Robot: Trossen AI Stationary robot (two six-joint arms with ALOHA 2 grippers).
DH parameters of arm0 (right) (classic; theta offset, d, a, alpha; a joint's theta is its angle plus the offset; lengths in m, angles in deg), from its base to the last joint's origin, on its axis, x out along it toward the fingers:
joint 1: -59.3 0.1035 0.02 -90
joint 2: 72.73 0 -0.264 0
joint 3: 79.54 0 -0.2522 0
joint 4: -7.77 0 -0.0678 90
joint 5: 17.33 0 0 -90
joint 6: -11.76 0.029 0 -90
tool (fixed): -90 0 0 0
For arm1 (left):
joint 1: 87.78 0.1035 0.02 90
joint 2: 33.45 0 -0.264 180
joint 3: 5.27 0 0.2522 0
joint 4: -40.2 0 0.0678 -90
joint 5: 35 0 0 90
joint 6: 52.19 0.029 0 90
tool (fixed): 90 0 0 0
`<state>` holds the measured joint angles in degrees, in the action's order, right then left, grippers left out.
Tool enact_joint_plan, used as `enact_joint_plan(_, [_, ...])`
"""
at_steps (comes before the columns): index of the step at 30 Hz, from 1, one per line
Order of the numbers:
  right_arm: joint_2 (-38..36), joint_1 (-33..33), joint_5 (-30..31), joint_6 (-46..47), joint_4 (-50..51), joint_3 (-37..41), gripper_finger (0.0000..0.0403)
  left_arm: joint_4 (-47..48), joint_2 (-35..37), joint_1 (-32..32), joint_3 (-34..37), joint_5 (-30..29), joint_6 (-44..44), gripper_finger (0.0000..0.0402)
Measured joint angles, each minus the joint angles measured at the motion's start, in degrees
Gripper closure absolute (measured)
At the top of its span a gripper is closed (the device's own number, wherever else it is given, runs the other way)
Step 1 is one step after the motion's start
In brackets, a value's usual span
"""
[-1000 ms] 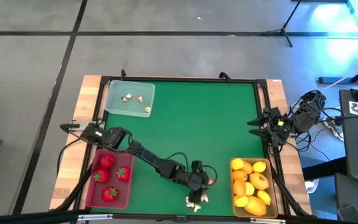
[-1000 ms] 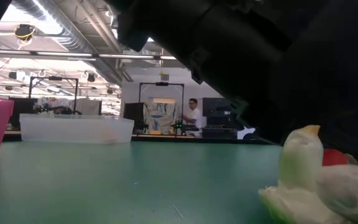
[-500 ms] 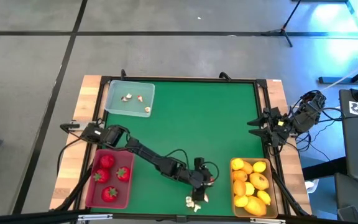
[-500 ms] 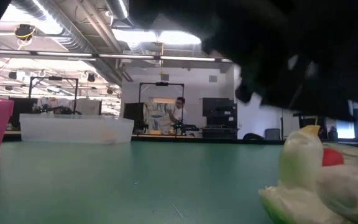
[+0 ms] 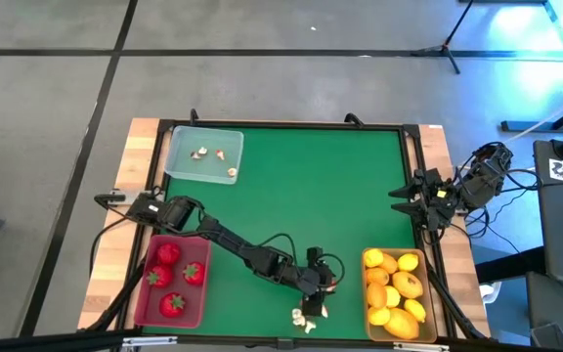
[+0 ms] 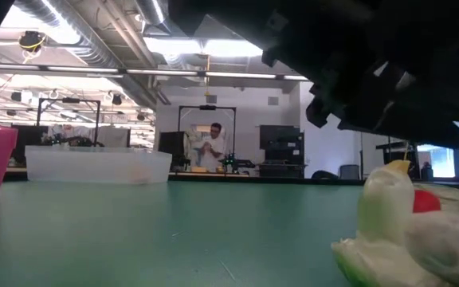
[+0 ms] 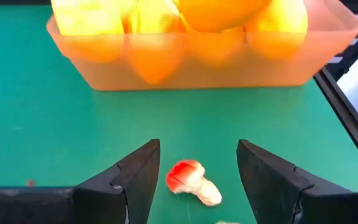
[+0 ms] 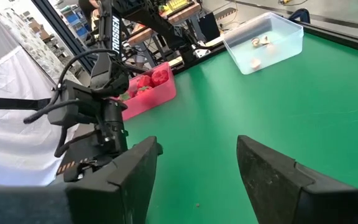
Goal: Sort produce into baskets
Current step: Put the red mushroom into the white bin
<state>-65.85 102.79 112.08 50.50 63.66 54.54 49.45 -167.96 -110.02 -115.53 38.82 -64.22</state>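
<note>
The left claw [image 5: 323, 284] hangs low over the front middle of the green bench [image 5: 301, 186], its fingers [image 7: 143, 171] spread, nothing between them but air. In the left wrist view a small white-and-red bit [image 7: 191, 182] lies on the green between the two fingers, touching neither; whether the claw is down at bench level or above it cannot be told.

Going from left to right across the high view: the pinkish-red basket [image 5: 143, 293] sits at the front left corner with four red strawberries [image 5: 168, 254] in it. Behind it, at the back left corner, the clear basket [image 5: 176, 147] holds a few tiny white-and-red bits [image 5: 201, 153]. The left arm [image 5: 233, 249] reaches from beside the pink basket out to the front middle. Just in front of its claw, near the bench's front edge, lies a small cluster of white bits [image 5: 307, 316]; the low view shows these close up at its right [image 6: 397, 231]. Right of them, at the front right corner, the tan-yellow basket [image 5: 366, 293] is full of yellow lemons and larger orange fruits [image 5: 407, 285].

The right claw [image 5: 406, 200] waits at the right edge of the bench, behind the yellow basket, its fingers [image 8: 132, 171] spread and empty.

A person [image 6: 212, 147] stands in the room beyond the bench.
</note>
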Motion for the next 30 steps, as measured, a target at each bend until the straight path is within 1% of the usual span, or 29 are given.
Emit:
enact_joint_plan(3, [0.0,0.0,0.0,0.0,0.0,0.0,0.0182,0.2,-0.7,0.0,0.0,0.0,0.0,0.0192])
enact_joint_plan(7, [0.0,0.0,0.0,0.0,0.0,0.0,0.0182,-2.2,-2.3,0.2,0.0,0.0,0.0,0.0192])
enact_joint_plan(15, [0.0,0.0,-1.1,0.0,0.0,0.0,0.0182,-1.3,-2.8,0.3,0.0,0.1,-0.9,0.0192])
enact_joint_plan(22, [0.0,0.0,-1.1,0.0,0.0,0.0,0.0182,-1.8,-5.3,0.3,-0.1,2.5,-2.5,0.0192])
enact_joint_plan(30, [0.0,0.0,-1.1,0.0,0.0,0.0,0.0182,-2.5,-5.5,0.4,-0.1,1.6,-2.4,0.0195])
